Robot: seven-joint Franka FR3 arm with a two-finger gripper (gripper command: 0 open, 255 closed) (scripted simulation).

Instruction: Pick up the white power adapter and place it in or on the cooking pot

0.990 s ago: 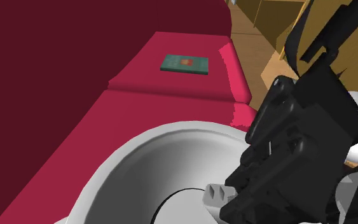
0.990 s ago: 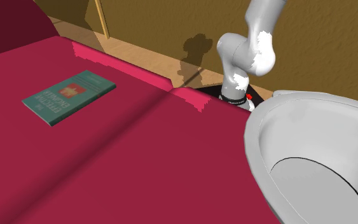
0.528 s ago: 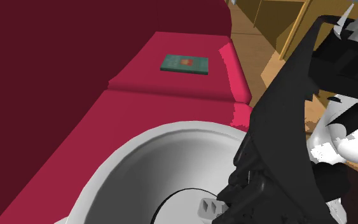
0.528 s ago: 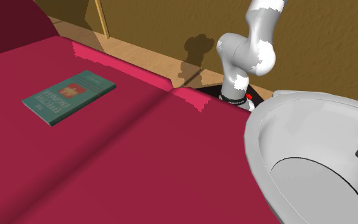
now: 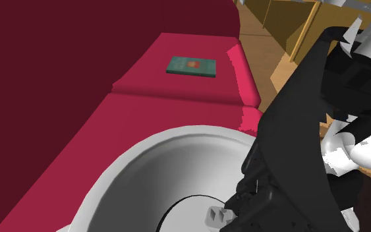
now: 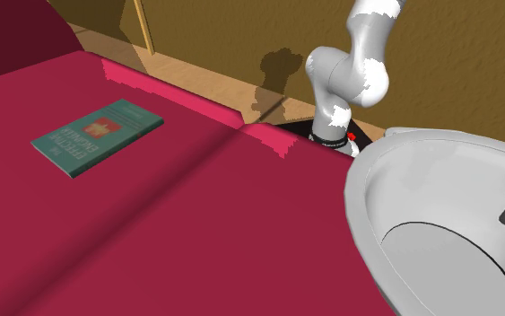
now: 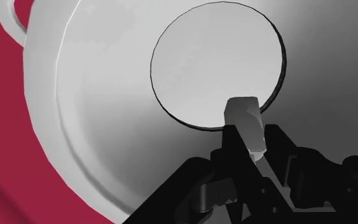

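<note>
Your arm (image 6: pixel 351 76) has dipped lower into the pot (image 7: pixel 75 127), jaws clamped on the adapter (image 7: pixel 243 118); push further and you'll probably jam it against the bottom.

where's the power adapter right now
The pale grey power adapter is clasped in the gripper, down inside the white cooking pot, over the edge of its flat bottom, at the shoulder view's lower middle.
</note>
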